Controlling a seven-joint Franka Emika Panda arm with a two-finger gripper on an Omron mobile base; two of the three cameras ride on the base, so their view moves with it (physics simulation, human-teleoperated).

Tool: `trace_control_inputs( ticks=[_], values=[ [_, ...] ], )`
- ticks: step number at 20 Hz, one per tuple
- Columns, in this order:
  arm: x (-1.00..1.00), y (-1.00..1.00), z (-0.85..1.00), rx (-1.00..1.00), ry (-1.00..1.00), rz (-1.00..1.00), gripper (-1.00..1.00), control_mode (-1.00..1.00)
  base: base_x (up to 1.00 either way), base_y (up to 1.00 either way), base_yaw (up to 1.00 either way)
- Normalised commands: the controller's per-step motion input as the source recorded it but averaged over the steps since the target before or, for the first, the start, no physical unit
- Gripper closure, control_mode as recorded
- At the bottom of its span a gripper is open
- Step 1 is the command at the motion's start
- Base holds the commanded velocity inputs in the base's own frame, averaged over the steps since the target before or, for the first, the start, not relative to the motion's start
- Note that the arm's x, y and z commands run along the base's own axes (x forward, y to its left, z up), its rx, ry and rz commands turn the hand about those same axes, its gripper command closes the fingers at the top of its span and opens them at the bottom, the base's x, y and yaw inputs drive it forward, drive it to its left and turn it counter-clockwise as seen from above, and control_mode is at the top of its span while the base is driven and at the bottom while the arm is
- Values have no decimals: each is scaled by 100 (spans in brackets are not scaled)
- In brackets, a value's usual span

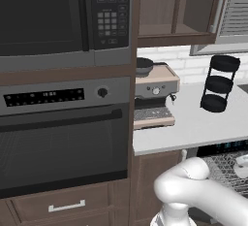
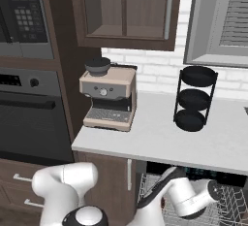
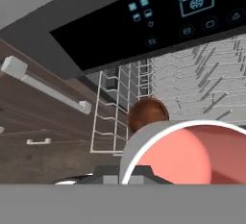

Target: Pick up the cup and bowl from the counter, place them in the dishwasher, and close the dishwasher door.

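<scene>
counter (image 2: 160, 137): pale worktop seen over brown cabinets; an espresso machine (image 2: 109, 99) is set at its left end near the oven column; a black three-tier rack (image 2: 194, 98) is set further right, well apart from the machine; neither cup nor bowl is seen on its visible part
dishwasher (image 3: 158, 21): black control strip with teal icons is seen directly under the counter edge; grey wire rack (image 3: 192, 88) is pulled into sight below the strip; the rack is also seen at the lower right of the left base view and under the arm in the right base view
dishwasher door: not made out in any view
bowl (image 3: 185, 153): white outside, salmon-pink inside; seen very close to the hand camera, above the wire rack; whether it is resting in the rack or being carried cannot be told
cup (image 3: 146, 115): small brown rounded object is seen just behind the bowl rim, against the rack wires; taken as the cup, not certain
gripper: fingertips are seen on either side of the bowl's rim in the hand view; jaw opening cannot be told; whether anything is gripped cannot be told
arm (image 2: 186, 198): wrist is lowered in front of the rack, below counter level
surroundings: wall oven (image 1: 63, 137) and microwave (image 1: 58, 16) are stacked left of the counter; cabinet drawer with a pale bar handle (image 3: 43, 86) is seen left of the dishwasher
</scene>
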Motion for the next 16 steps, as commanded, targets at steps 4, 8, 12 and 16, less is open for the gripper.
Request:
trace_control_inputs(
  ticks=[4, 8, 12, 16],
  values=[
    [12, 1, -44, 20, -16, 0, 100, -100, 0, 0, 0],
    [41, 22, -29, 11, -5, 0, 100, -100, 0, 0, 0],
    [58, 28, -12, 0, 0, 0, 100, -100, 0, 0, 0],
    [36, 0, -59, 0, 0, 0, 100, -100, 0, 0, 0]
  ],
)
